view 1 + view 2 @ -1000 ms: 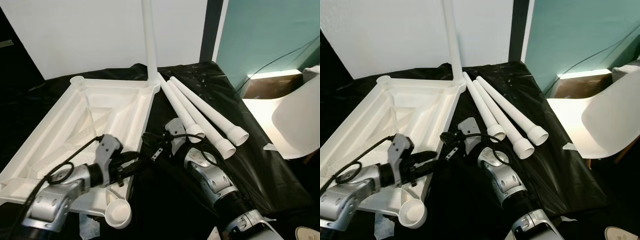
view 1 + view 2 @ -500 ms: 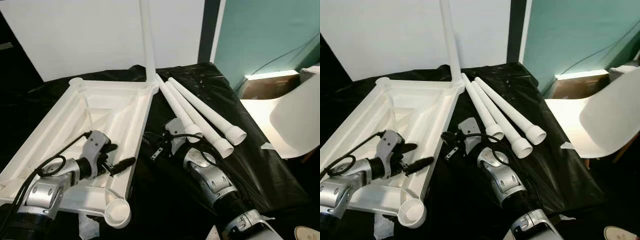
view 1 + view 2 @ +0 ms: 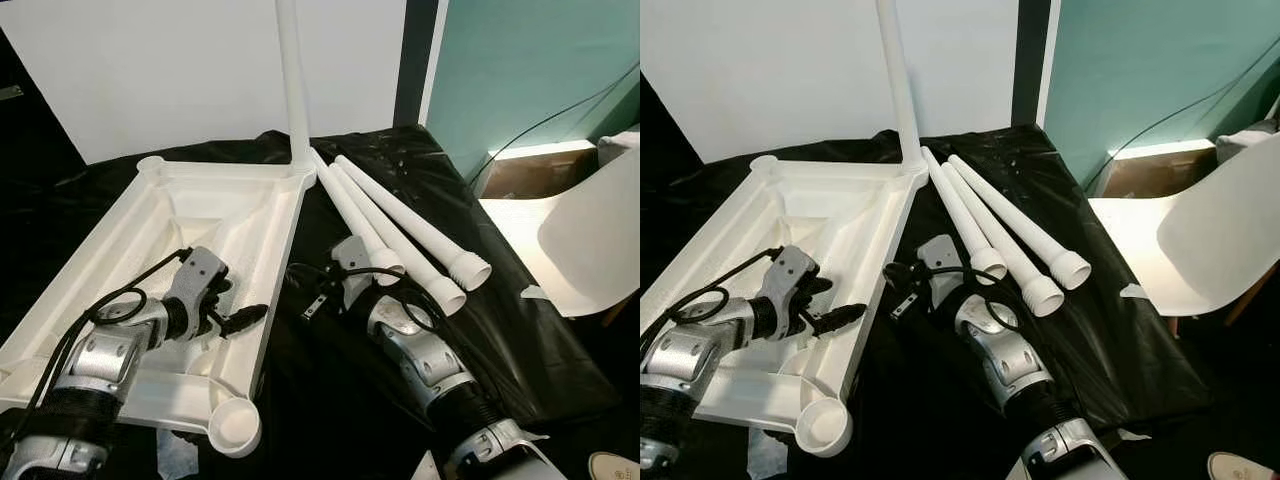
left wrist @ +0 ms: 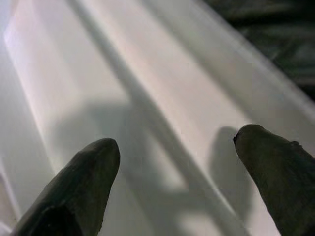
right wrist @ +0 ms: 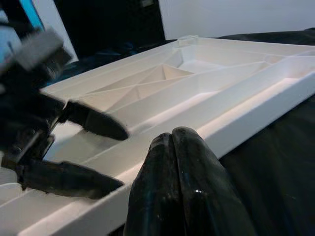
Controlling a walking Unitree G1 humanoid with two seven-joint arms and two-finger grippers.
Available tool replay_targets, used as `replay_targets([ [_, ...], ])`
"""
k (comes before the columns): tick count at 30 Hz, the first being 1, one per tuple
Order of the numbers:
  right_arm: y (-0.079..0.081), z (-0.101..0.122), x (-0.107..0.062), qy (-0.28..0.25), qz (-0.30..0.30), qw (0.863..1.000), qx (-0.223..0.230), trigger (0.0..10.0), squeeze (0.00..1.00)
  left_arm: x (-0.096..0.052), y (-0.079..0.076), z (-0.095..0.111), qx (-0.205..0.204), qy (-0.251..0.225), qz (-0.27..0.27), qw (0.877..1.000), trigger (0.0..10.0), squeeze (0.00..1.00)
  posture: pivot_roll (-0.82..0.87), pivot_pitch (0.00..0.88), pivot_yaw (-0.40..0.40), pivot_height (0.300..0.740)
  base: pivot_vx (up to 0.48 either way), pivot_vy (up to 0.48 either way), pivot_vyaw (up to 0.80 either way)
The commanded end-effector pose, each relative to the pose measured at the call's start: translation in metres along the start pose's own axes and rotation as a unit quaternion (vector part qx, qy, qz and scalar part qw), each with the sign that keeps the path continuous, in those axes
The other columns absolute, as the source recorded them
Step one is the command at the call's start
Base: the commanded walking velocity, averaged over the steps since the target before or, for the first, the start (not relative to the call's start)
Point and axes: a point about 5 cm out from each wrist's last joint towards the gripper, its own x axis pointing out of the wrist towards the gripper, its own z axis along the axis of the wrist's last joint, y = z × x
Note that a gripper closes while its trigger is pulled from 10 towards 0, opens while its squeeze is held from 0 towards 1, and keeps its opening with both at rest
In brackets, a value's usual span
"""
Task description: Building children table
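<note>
The white table top (image 3: 230,215) lies upside down on a black sheet (image 3: 520,330). One white leg (image 3: 292,90) stands upright in its far right corner socket. Three loose legs (image 3: 400,225) lie side by side on the sheet to the right. My left gripper (image 3: 232,308) is open just above the top's near right rim, with nothing between its fingers (image 4: 83,172). My right gripper (image 5: 172,142) is shut and empty, low over the sheet beside that rim, pointing at the left gripper's fingers (image 5: 96,123). The right wrist (image 3: 385,310) sits near the loose legs' threaded ends.
An empty corner socket (image 3: 235,428) juts out at the near right corner of the top. A white chair (image 3: 600,235) stands to the right, off the sheet. A white wall (image 3: 180,70) and a teal wall (image 3: 520,60) close the back.
My left gripper has drawn back to the left, away from the right gripper, and now sits over the table top's rim with its fingers apart. The right arm has barely moved.
</note>
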Motion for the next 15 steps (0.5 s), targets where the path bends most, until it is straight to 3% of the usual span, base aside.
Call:
replay_targets([
  [1,0.001,0.003,0.002,-0.007,0.000,1.000,-0.003,10.0,0.00,0.008,-0.008,-0.005,-0.002,0.019,0.031,0.999,0.0,0.00,0.13,0.000,0.055,0.740,0.000,0.000,0.00],
  [7,0.001,0.003,0.002,-0.008,0.000,1.000,-0.004,10.0,0.00,0.028,-0.026,-0.007,-0.025,0.019,0.026,0.999,0.0,0.00,0.13,0.000,0.057,0.740,0.000,0.000,0.00],
  [11,0.000,0.003,0.000,-0.007,-0.003,1.000,-0.005,10.0,0.00,0.056,-0.042,0.012,-0.127,-0.034,0.060,0.989,0.0,0.00,0.12,0.000,0.053,0.740,0.000,0.000,0.00],
  [15,0.000,0.003,-0.001,-0.007,-0.004,1.000,-0.005,10.0,0.00,0.062,-0.042,0.022,-0.174,-0.059,0.089,0.979,0.0,0.00,0.12,0.000,0.051,0.740,0.000,0.000,0.00],
])
